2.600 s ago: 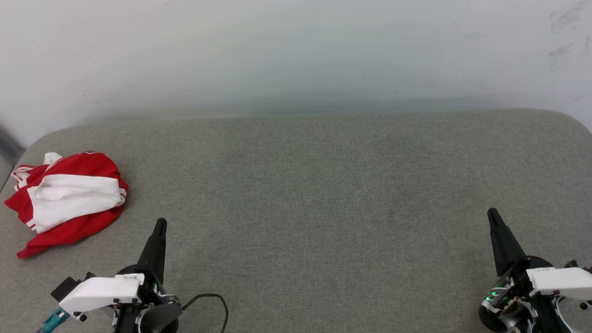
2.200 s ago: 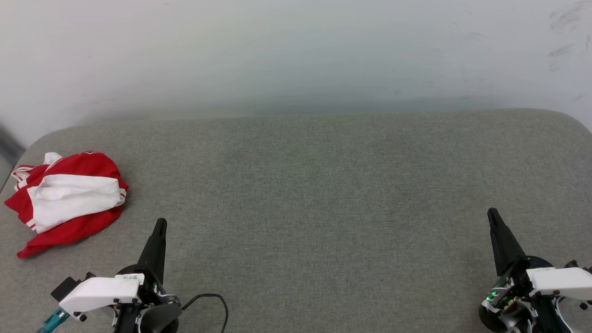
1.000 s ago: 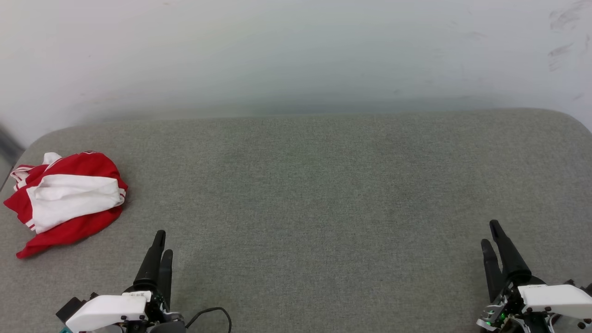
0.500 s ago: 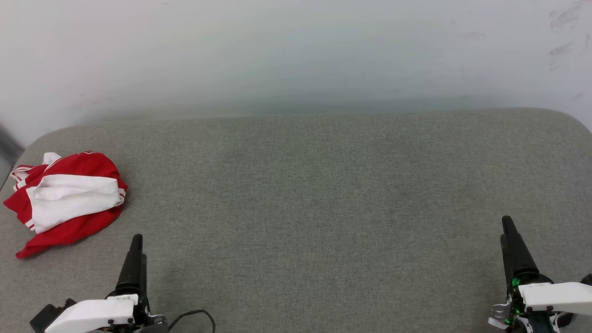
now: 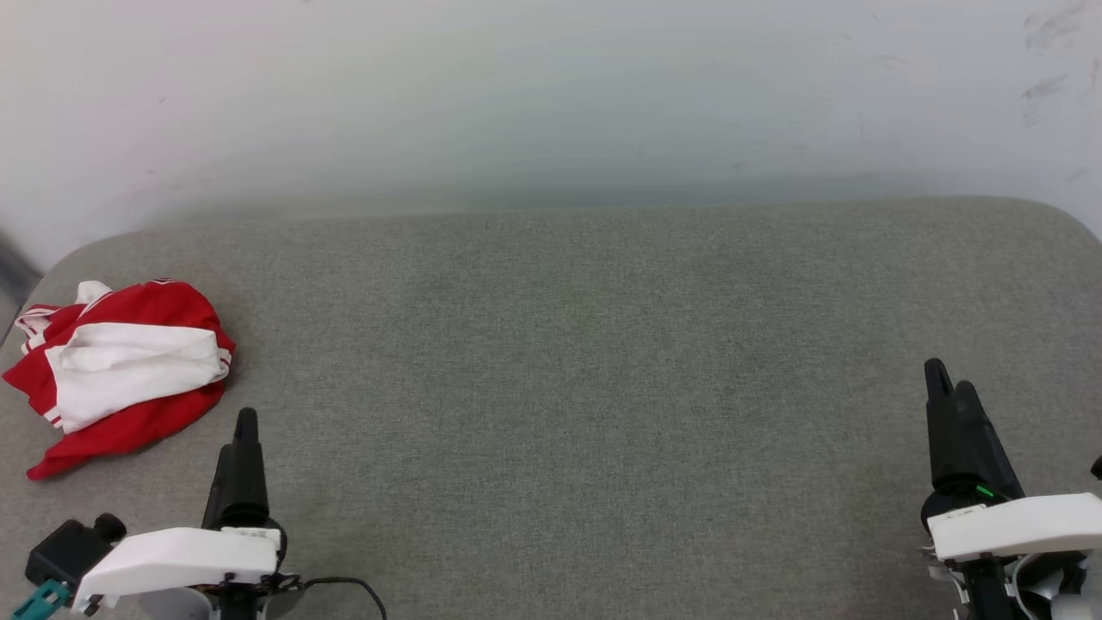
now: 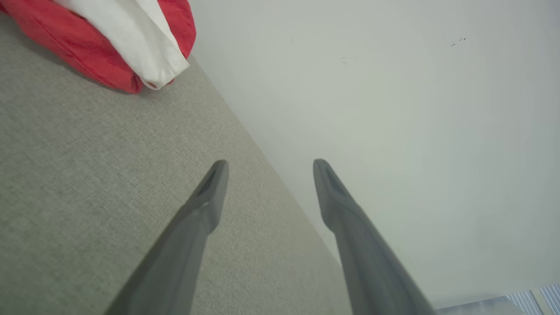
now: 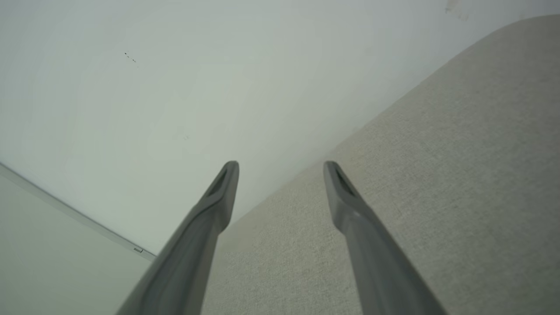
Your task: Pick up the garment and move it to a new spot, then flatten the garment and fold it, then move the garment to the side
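Left tool (image 5: 246,422) has white housing (image 5: 181,551), black fingers (image 5: 237,482), black cable (image 5: 349,581).

Head view high, facing forward and down over grey cushion (image 5: 560,387) to white wall (image 5: 551,86), both wrist views low, rolled, skimming same cushion, garment (image 6: 65,43) shared in left wrist view's upper left

One garment (image 5: 129,370), one grey cushion (image 5: 603,387), four dark fingers (image 6: 205,210).

Left wrist view: garment (image 6: 109,43) cut off by top and left edges. Head view: its front hidden in own folds; 1 finger of left gripper (image 5: 246,422) hides the other; right gripper (image 5: 949,377) base cut by bottom edge.
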You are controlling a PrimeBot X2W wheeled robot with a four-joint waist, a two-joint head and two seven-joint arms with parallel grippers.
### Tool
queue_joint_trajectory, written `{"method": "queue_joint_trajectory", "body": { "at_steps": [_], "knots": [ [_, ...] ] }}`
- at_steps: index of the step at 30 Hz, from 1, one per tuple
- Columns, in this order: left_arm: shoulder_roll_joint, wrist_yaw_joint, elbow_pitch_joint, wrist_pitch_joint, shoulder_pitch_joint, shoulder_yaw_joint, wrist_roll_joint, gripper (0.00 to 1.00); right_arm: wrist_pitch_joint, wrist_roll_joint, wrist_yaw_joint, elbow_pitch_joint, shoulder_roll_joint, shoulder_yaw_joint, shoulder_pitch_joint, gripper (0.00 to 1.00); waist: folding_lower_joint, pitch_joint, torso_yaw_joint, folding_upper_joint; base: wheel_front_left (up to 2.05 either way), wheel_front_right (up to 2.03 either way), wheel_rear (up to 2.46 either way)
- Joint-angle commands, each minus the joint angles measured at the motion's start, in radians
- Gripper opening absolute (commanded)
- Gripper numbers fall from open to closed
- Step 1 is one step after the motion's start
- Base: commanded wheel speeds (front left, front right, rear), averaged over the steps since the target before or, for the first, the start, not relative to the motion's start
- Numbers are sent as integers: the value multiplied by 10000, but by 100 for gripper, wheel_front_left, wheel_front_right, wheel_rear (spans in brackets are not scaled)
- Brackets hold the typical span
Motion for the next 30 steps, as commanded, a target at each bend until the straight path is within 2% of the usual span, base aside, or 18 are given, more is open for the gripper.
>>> {"method": "queue_joint_trajectory", "body": {
  "at_steps": [1,3,4,5,7,8,11,18,22,30],
  "knots": [
    [30,287,-524,-124,40,-215,748,100,-132,-766,3,-412,-9,124,-140,100,-1,16,2,0,0,0,0],
    [33,420,-713,-161,61,-319,1092,100,-163,-1038,3,-502,-9,181,-133,100,-1,24,2,0,0,0,0],
    [33,649,-1025,-226,121,-575,1668,100,-234,-1560,3,-642,-9,265,-114,100,-1,40,2,0,0,0,0],
    [33,649,-1025,-226,121,-575,1668,100,-234,-1560,3,-642,-9,265,-114,100,-1,40,2,0,0,0,0],
    [34,917,-1361,-324,180,-911,2469,100,-329,-2392,3,-845,-9,489,-111,100,-1,68,6,0,0,0,0],
    [34,917,-1361,-324,180,-911,2469,100,-329,-2392,3,-845,-9,489,-111,100,-1,68,6,0,0,0,0],
    [35,1074,-1639,-449,240,-1305,3403,100,-463,-3307,3,-933,-7,724,-62,100,-1,95,10,0,0,0,0],
    [36,931,-1822,-632,364,-1880,4544,100,-640,-4387,2,-875,-6,1013,13,100,-1,109,18,0,0,0,0],
    [187,1099,-1793,-750,394,-2238,5326,100,-754,-5119,2,-845,-6,1124,42,100,-1,114,28,0,0,0,0],
    [725,1890,-1826,-962,422,-3259,6385,100,-978,-6223,2,-707,-5,1041,130,100,-1,112,67,0,0,0,0]
  ]
}}
